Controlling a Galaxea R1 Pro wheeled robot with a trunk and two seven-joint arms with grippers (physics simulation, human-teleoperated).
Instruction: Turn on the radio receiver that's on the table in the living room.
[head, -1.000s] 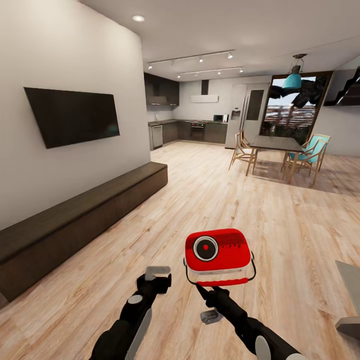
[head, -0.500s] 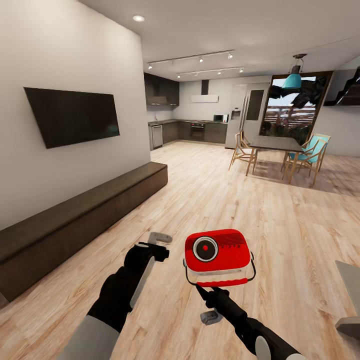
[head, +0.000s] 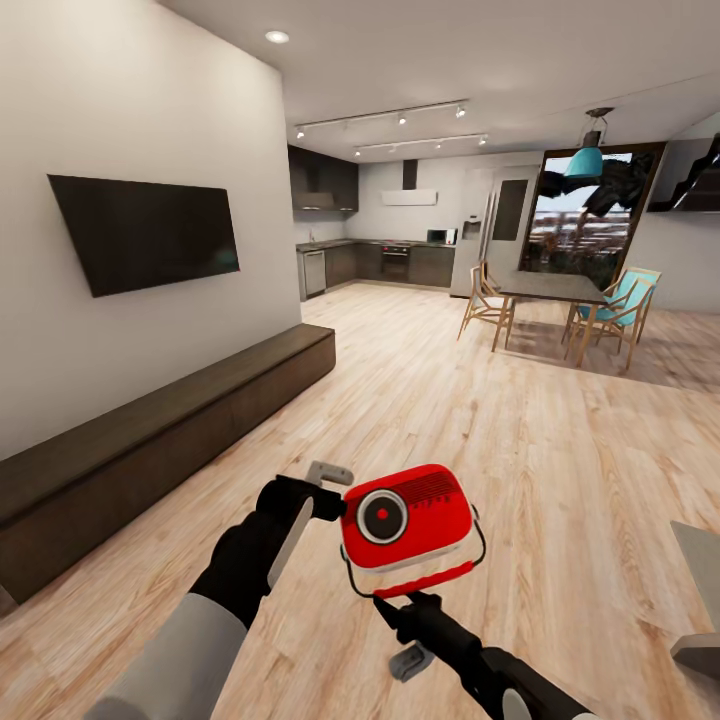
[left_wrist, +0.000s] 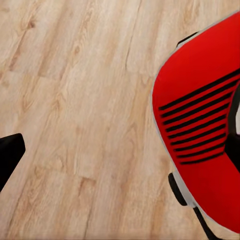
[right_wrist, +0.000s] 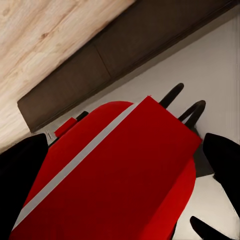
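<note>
I'm looking down an open-plan room: wood floor (head: 560, 470), the long dark bench cabinet (head: 150, 440) under the wall TV (head: 145, 232), the dining table (head: 552, 288) and chairs far ahead. A grey corner of the table (head: 703, 570) sits at my right edge. The radio receiver (head: 408, 523) is off it, held up over the floor by my right gripper (head: 400, 610), its fingers wide apart with the radio's body between them. My left gripper (head: 322, 487) is just beside the radio's left end; whether it touches, or how wide its fingers stand, I can't tell. Since half a second ago the radio has shifted left and tilted, closing on the left gripper. Its long axis runs left-right, dial face toward me.
</note>
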